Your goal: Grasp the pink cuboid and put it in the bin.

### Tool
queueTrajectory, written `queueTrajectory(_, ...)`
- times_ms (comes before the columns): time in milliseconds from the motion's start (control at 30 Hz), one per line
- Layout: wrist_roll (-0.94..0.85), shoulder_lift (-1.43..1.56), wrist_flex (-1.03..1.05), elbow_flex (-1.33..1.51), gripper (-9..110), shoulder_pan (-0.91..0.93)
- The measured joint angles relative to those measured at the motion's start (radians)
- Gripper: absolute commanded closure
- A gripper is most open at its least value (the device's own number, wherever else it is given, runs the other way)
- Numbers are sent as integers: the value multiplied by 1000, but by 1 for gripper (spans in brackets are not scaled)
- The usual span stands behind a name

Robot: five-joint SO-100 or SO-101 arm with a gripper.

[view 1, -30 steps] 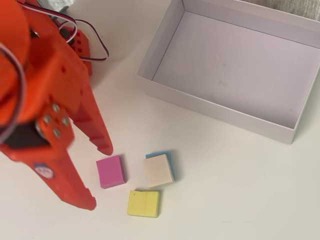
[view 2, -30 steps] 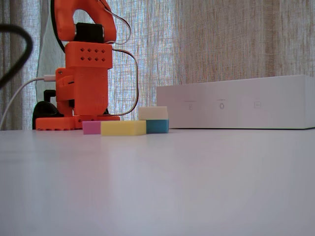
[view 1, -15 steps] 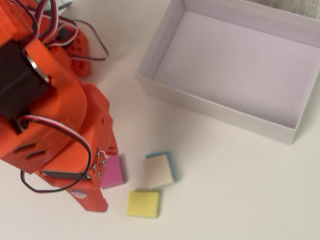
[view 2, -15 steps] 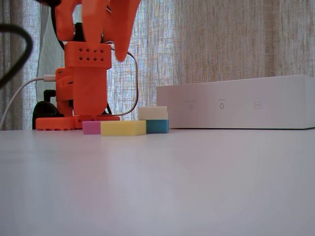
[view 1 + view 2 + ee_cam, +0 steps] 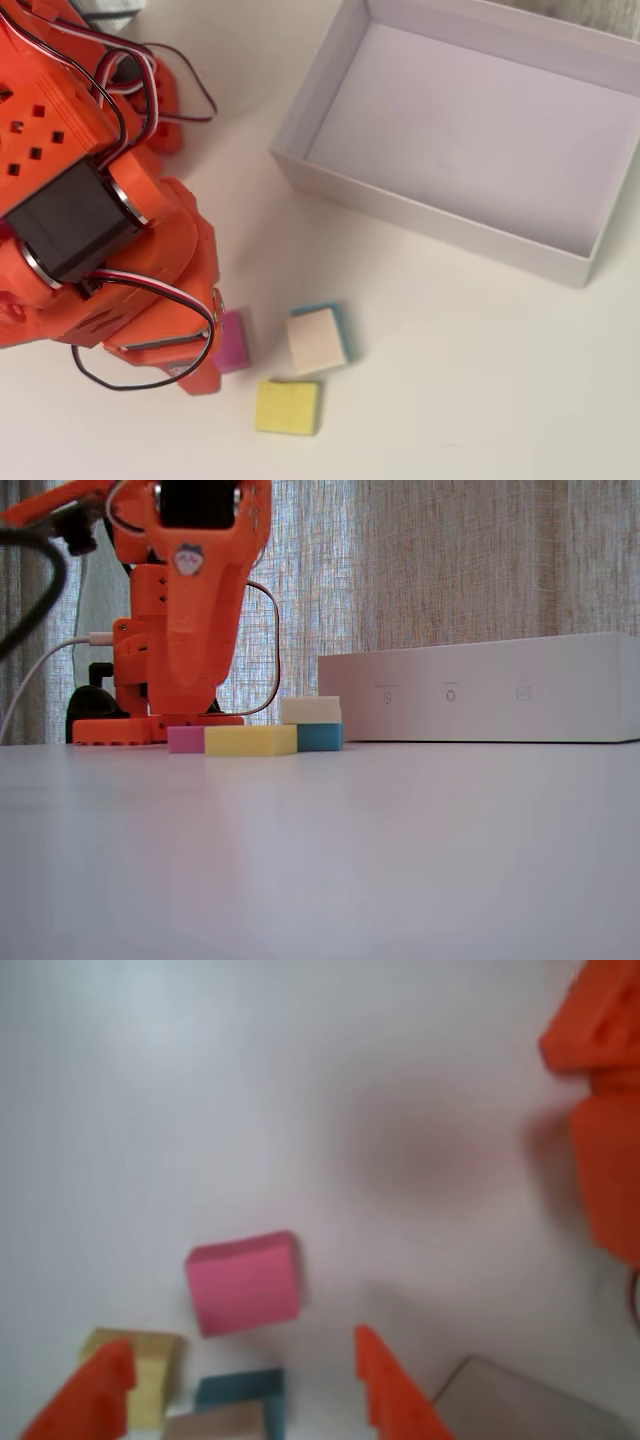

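The counter (image 5: 400,850) is a smooth, matte white surface, evenly lit and bare apart from the arm, the blocks and the box. In the fixed view a pale, loosely woven curtain (image 5: 460,560) hangs across the whole background with daylight glowing through it, brightest behind the arm. A white cable (image 5: 40,670) and a dark blurred loop cross the left edge of that view.

The pink block (image 5: 232,341) lies flat on the counter, outside the box, its left part hidden under the orange arm (image 5: 90,220) in the overhead view. Just to its right sits the cream-topped blue block (image 5: 318,340), and the yellow block (image 5: 288,407) lies a little nearer the bottom edge, between the two. In the fixed view the pink block (image 5: 186,739) shows only as a small patch left of the yellow one.

The white box (image 5: 330,180) stands well apart from the blocks at the upper right of the overhead view, its pale lilac floor holding nothing.

The gripper (image 5: 240,1380) hangs above the counter with its jaws spread. In the wrist view the two orange fingertips (image 5: 385,1380) enter from the bottom edge, and the pink block (image 5: 243,1282) lies just beyond and between them, untouched by either.
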Motion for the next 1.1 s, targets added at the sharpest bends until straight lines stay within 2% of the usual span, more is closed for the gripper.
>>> queueTrajectory(333,-83,-31,-118,63,74,3)
queueTrajectory(733,-83,-41,-206,124,77,31)
queueTrajectory(933,-87,-46,-241,152,85,40)
queueTrajectory(1100,-95,-46,-275,163,101,48)
